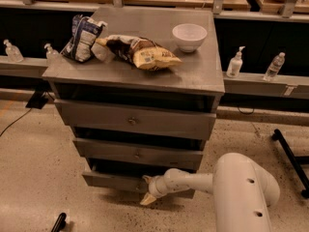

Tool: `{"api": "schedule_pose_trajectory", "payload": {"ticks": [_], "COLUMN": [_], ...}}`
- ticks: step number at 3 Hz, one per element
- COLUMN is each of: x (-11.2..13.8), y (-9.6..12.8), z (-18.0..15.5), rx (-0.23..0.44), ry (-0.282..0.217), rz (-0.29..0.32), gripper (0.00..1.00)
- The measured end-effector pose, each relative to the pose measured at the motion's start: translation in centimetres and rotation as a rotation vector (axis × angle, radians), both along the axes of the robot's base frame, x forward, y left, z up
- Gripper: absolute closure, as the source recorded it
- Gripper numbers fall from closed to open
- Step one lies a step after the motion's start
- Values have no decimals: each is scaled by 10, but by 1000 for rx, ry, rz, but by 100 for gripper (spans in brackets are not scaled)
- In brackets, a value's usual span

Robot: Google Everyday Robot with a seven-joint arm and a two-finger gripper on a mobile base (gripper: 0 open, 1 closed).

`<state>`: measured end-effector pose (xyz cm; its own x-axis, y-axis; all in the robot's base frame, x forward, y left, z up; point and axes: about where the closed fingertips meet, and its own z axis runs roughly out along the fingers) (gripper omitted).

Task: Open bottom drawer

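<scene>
Bottom drawer (111, 180), the lowest and shortest-fronted of the three grey drawers, is found directly behind the pincer (147, 190), and its front extends from there mostly to the left. A dark gap is seen above this front. The pincer is placed low against the middle of the front, just above the speckled floor (43, 178), and it is carried by a white arm (193, 181) that reaches in from the right. The pincer is partly open, not clenched on something.

Just above the pincer the middle drawer (106, 150) is seen with its small round knob (138, 154), and higher up the top drawer (164, 123). Well above the pincer lies the grey tabletop (203, 74). On it a white bowl (189, 35) is set up and to the right, a yellow and brown snack bag (145, 53) lies almost straight above, and a blue and white bag (82, 38) stands up and to the left, near the snack bag. Printing is present on both bags, but no word or brand can be read.

Further up and to the right of the pincer, a pump bottle (235, 63) and a clear bottle (273, 66) stand on a ledge (260, 83) behind the drawers; their labels cannot be read.
</scene>
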<state>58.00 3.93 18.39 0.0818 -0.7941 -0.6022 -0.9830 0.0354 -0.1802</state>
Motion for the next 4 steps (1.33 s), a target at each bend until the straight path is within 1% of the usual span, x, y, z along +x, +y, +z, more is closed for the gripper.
{"api": "schedule_pose_trajectory", "payload": {"ticks": [1, 2, 3, 4], "x": [-23, -45, -88, -106], "y": [5, 9, 16, 19], "z": [4, 11, 28, 42], "rx": [32, 64, 123, 156], "ry": [22, 33, 40, 27], "rz": [37, 68, 127, 154], "gripper": [33, 18, 0, 0]}}
